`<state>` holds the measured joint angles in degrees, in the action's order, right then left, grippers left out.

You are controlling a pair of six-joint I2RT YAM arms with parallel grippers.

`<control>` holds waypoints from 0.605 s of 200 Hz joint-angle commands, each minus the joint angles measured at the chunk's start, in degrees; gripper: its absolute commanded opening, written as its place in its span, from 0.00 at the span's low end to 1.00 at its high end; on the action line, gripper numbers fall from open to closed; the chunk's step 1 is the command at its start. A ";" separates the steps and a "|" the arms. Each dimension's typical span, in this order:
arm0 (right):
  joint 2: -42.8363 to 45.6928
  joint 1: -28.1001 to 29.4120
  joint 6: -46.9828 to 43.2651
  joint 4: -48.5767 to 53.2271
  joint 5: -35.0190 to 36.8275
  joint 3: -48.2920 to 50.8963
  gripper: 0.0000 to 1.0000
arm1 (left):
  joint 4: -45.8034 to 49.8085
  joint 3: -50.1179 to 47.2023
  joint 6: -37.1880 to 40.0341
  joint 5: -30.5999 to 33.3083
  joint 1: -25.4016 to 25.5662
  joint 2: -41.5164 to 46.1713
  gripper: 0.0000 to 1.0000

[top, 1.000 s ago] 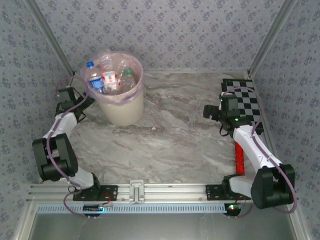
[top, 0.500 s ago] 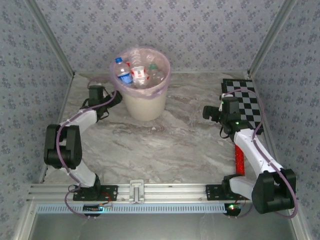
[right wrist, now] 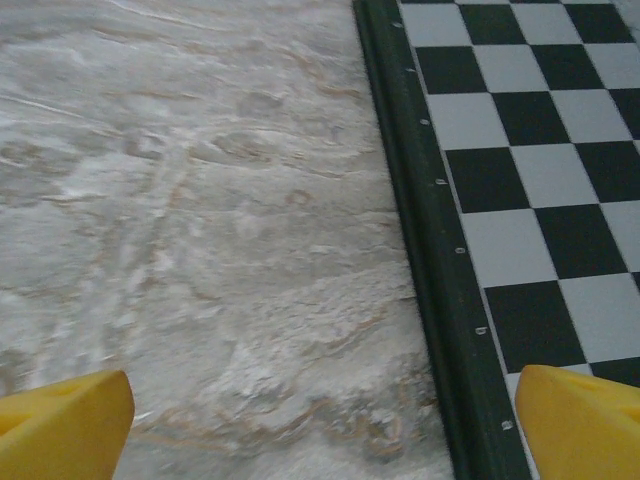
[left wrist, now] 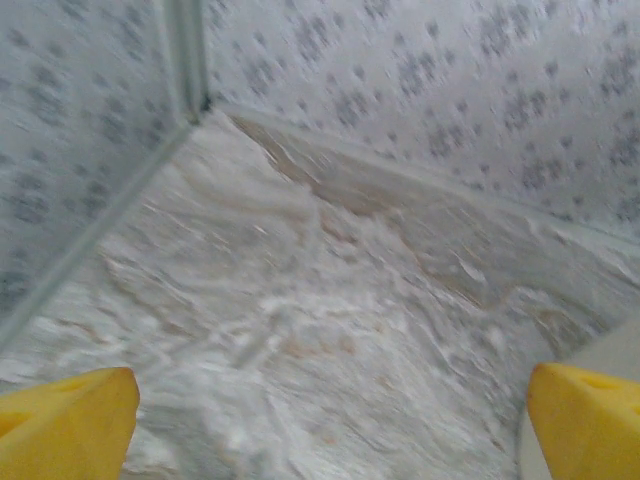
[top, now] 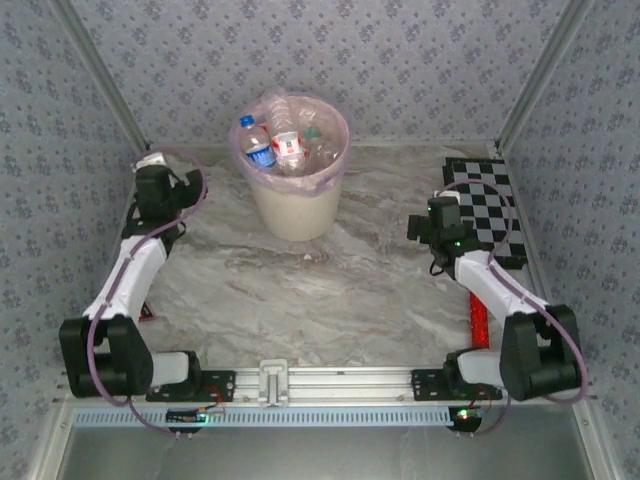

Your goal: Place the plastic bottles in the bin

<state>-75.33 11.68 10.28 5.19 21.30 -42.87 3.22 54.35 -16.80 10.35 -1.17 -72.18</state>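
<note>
Standing at the far middle of the table (top: pixel 330 285), the bin (top: pixel 300 205) holds the bottles (top: pixel 272 148), which lie heaped to its rim inside a pink bag (top: pixel 335 160). One bottle with a blue cap and blue label sits at the left of the heap, one with a red-and-white label is in the middle, and one with a green cap is at the right. No bottles lie on the table.

The left claw (left wrist: pixel 330 425) is spread wide and holds nothing. It is raised over the far-left corner of the table, to the left of the bin and apart from it. In the left wrist view, a pale shape at the lower right edge is probably the bin's wall.

The right claw (right wrist: pixel 325 425) is also spread wide and empty, and hangs at the left edge of the board (top: pixel 490 200). One finger (right wrist: pixel 60 420) is over bare table and the other is over the chequered squares. A red cylinder (top: pixel 478 320) lies on the table beside the right arm, near the front.
</note>
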 commanded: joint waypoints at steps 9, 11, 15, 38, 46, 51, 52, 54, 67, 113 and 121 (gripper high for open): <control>-6.97 0.22 -4.21 -6.97 10.28 0.83 1.00 | -4.17 -9.10 5.88 3.33 -0.94 -0.05 0.99; -7.60 0.26 -4.39 -7.31 10.74 0.79 1.00 | -5.07 -9.72 6.07 3.51 -0.94 -0.13 0.99; -8.82 0.26 -4.66 -8.15 11.36 0.77 1.00 | -6.89 -10.89 6.37 3.73 -0.98 -0.19 0.99; -14.39 0.09 -6.18 -16.91 11.27 1.82 1.00 | -15.20 -15.22 7.78 3.27 -1.05 -3.58 0.99; -15.02 0.76 -6.52 -16.98 12.09 1.44 1.00 | -17.08 -15.53 8.15 3.08 -1.03 -5.41 0.99; -15.21 0.96 -8.17 -20.37 12.96 1.85 1.00 | -18.55 -15.93 8.31 2.92 -1.03 -6.51 0.99; -15.25 0.97 -8.66 -20.95 12.92 1.97 1.00 | -18.84 -15.98 8.29 2.92 -1.03 -6.67 0.99; -15.28 0.97 -9.28 -21.26 12.90 2.13 1.00 | -19.56 -16.19 8.41 2.86 -1.05 -7.01 0.99; -16.09 1.41 -11.72 -25.24 16.37 3.09 1.00 | -24.54 -17.67 9.36 2.28 -1.07 -9.39 0.99; -12.61 -5.52 -8.91 -37.97 8.58 11.30 1.00 | -33.78 -21.74 10.77 -0.11 -1.01 -14.89 0.99; -11.21 -6.79 -7.70 -39.88 6.35 13.47 1.00 | -31.66 -21.07 11.46 -0.17 -0.29 -14.70 0.99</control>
<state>-90.52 8.86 -0.36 -25.30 31.68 -34.15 -21.21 34.92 -7.79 11.84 -2.20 -85.32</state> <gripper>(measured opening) 0.998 0.989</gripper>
